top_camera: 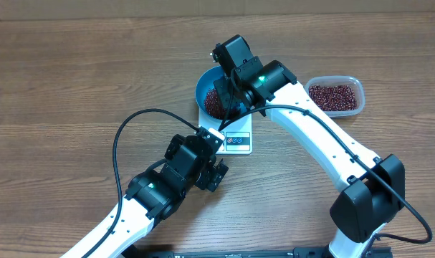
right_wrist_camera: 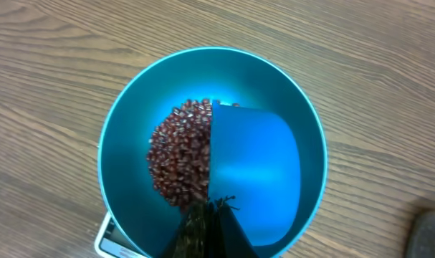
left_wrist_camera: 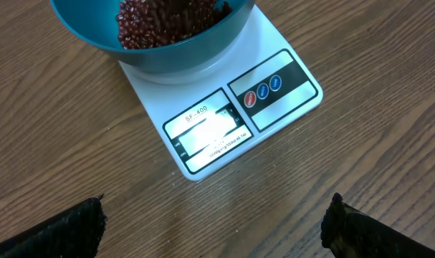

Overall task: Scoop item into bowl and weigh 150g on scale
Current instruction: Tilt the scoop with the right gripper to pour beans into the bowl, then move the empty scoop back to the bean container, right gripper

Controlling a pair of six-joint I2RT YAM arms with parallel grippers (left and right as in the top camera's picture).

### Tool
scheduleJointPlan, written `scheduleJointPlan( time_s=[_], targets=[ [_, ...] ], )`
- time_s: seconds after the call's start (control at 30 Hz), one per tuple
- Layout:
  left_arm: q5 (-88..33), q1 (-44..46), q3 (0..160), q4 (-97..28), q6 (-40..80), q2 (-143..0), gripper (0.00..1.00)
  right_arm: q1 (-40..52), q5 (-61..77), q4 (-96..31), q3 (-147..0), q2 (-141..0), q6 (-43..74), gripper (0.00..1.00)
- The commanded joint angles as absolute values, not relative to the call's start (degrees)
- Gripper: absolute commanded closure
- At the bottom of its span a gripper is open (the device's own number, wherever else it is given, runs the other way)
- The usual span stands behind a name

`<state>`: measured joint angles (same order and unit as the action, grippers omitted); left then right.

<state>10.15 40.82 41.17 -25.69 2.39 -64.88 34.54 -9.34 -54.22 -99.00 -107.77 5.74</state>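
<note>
1. A wood-grain table lies under both my arms.
2. On the near left, my left gripper hovers just off the near end of the scale, fingers spread wide and holding nothing.
3. The scale's long axis runs far to near. Its display is at the near end, facing those open fingers, but it is washed out by glare, so I cannot read it.
4. The bowl sits on the far end of the scale, with the beans heaped on its floor.
5. My right gripper hangs over the bowl, pinched shut on the scoop. The scoop reaches away from my fingers into the bowl, its mouth against the heap, and looks emptied.
6. Far right stands the tub of more beans, nearer my right arm. If the weight is short, I judge the scoop must swing right.
</note>
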Motion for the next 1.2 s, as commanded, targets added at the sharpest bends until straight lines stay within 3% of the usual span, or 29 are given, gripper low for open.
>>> scheduleJointPlan(
  time_s=[0.0, 1.17],
  targets=[
    [10.9, 40.5, 40.5, -25.5, 1.3, -64.5, 0.00, 34.8, -12.0, -54.7, -101.0, -107.2, 5.4, 0.96],
    [10.9, 40.5, 40.5, -25.5, 1.3, -64.5, 0.00, 39.4, -21.5, -55.7, -101.0, -101.9, 2.4, 0.96]
  ],
)
